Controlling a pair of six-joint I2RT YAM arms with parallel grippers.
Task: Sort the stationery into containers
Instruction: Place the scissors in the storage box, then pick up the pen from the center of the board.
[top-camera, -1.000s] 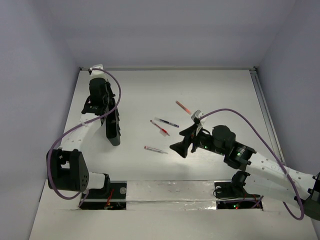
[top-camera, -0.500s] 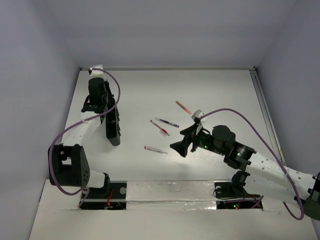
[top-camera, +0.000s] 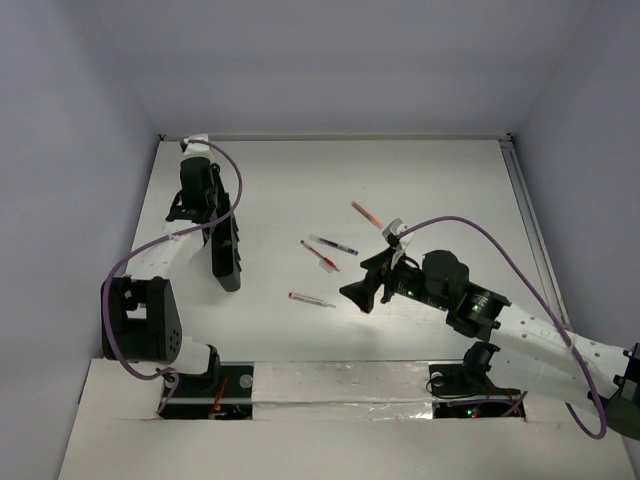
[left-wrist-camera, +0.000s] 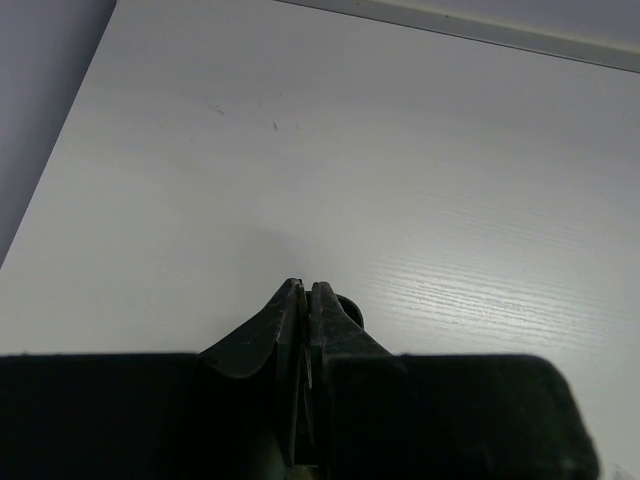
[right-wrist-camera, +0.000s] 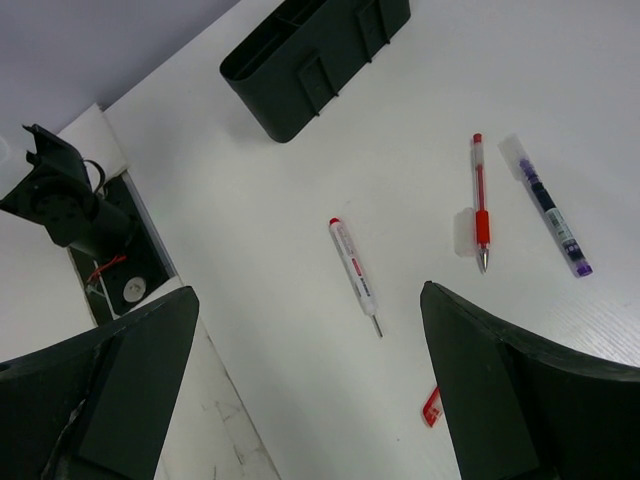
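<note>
**Top view.** The black box (top-camera: 227, 255) lies lengthwise on the left side of the table (top-camera: 430, 170). The left gripper (top-camera: 200, 180) sits just beside the box's far end; its fingers are too dark to read from here. Four pens lie loose mid-table, well apart from the box: a far pen (top-camera: 366, 214), a dark pen (top-camera: 333, 244), a red pen (top-camera: 320, 256) and a white pen (top-camera: 311, 299). The right gripper (top-camera: 360, 295) hangs just right of the white pen, jaws spread.

**Left wrist view.** The left gripper's fingers are pressed together, tips high over the table surface.

**Right wrist view.** The right gripper's fingers stand wide apart, one at each lower corner. On the table between them lie the white pen, the red pen and the dark pen. A tiny red piece (right-wrist-camera: 432, 405) lies by the right finger. The box sits at the upper edge, well apart from the pens.
</note>
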